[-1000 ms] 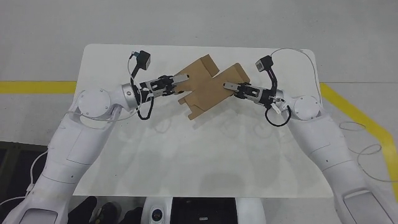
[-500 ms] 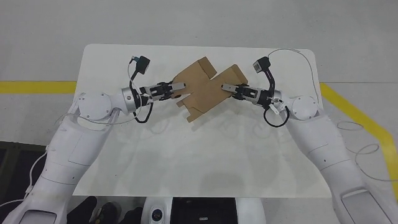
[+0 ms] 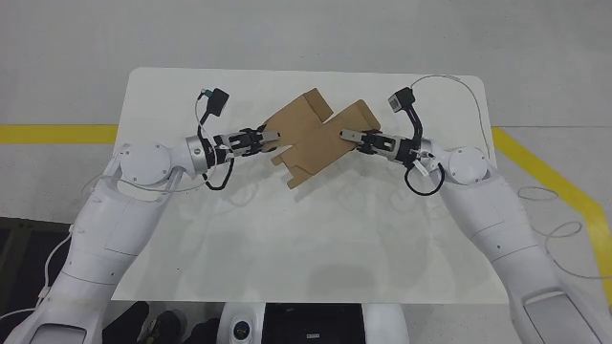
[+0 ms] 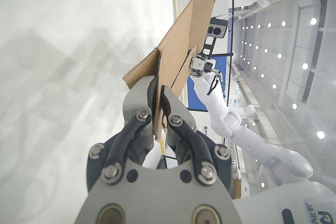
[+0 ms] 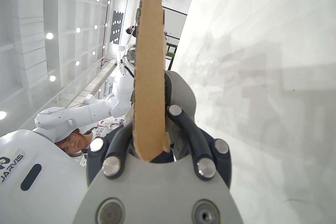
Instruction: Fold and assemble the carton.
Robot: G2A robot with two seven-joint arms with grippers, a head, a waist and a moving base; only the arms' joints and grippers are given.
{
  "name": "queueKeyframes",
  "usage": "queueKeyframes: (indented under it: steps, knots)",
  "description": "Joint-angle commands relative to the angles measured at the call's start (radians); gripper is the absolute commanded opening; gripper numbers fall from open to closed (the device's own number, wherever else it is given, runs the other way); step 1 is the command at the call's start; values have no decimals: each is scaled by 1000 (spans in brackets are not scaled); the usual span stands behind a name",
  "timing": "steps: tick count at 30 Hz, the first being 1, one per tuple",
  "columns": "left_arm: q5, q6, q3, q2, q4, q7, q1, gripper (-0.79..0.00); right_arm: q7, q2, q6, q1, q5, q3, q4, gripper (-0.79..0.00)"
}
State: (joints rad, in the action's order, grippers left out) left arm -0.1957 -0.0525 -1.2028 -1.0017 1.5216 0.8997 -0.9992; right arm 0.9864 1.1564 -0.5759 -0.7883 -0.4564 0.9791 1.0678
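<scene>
1. Carton (image 3: pixel 314 136) from above: we see a brown cardboard blank, not yet a box, over the far middle of the white table (image 3: pixel 191 248). It sits between our two arms. Our left gripper (image 3: pixel 272 137) has one side of it and our right gripper (image 3: pixel 350 136) has the opposite side. The panels sit at a slant to each other and look partly opened.

2. Left wrist view: our left gripper (image 4: pixel 157 95) is drawn in narrow on an edge of the carton (image 4: pixel 181 49), with both pads pressed on the cardboard. The sheet runs away from us, and a crease and a slit show in it. It appears to be raised off the table (image 4: pixel 65 25).

3. Right wrist view: our right gripper (image 5: pixel 152 109) is clamped tight on the carton (image 5: pixel 149 51). From here we see the cardboard nearly edge-on, standing up between the fingers.

4. We judge that we are at an early step, opening the flat blank into a tube. No flap looks folded in or locked yet.

5. Next, we think the two held sides must be worked against each other so that the creases give and the walls square up. Both grips need to stay firm, because a slip or a twist would bend a panel away from its crease.
</scene>
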Motion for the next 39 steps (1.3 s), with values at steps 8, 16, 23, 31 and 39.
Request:
queueKeyframes:
  steps: [8,16,23,31,39]
  knots:
    - [-5,4,-2,-1,-5,1,0,-785,5,5,1,1,3,3,3,0]
    - [-19,-3,-18,-1,-6,12,17,-785,31,-17,2,-10,38,74,-12,0]
    - [-8,-85,-29,4,-13,91,40,-785,128,-50,1,-30,43,162,28,0]
    - [-26,-240,-31,12,-5,250,40,-785,260,-30,2,-9,-204,83,121,0]
    - [-80,-284,-58,24,29,334,10,-785,285,-14,27,30,-269,-21,153,-74]
